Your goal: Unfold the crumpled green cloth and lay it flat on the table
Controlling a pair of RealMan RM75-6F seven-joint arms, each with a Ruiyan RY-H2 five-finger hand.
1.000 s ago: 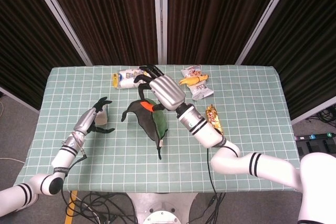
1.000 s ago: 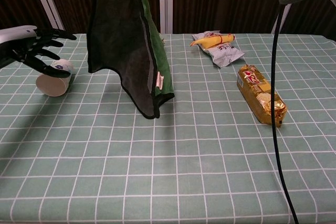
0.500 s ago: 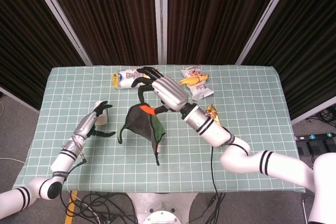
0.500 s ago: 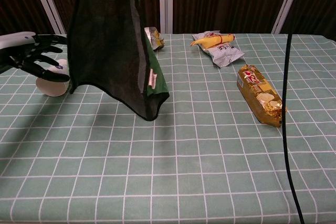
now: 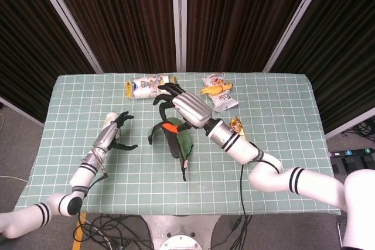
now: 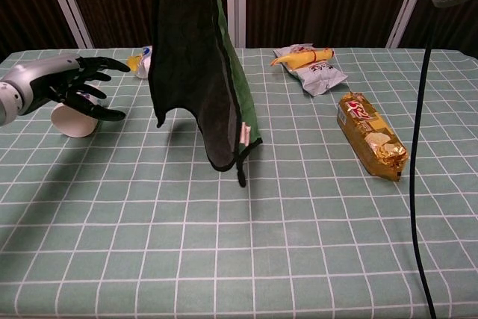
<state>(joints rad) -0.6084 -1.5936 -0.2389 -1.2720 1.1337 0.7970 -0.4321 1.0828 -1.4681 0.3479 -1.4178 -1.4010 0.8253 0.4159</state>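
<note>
The right hand [image 5: 186, 108] pinches the green cloth [image 6: 200, 72], dangling it over the table's [image 5: 281, 144] middle; the left hand [image 6: 71, 86] hovers spread, empty, near the left edge.

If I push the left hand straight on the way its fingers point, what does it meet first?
Probably the white package at the back: the left hand points up the table toward it, with open table between. Depth is unclear, so it may pass above it.

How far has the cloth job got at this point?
Done: the cloth is off the table. In hand: the right hand holds it aloft, hanging in folds; the left hand is open beside it. Left: spread it and lay it flat.
</note>
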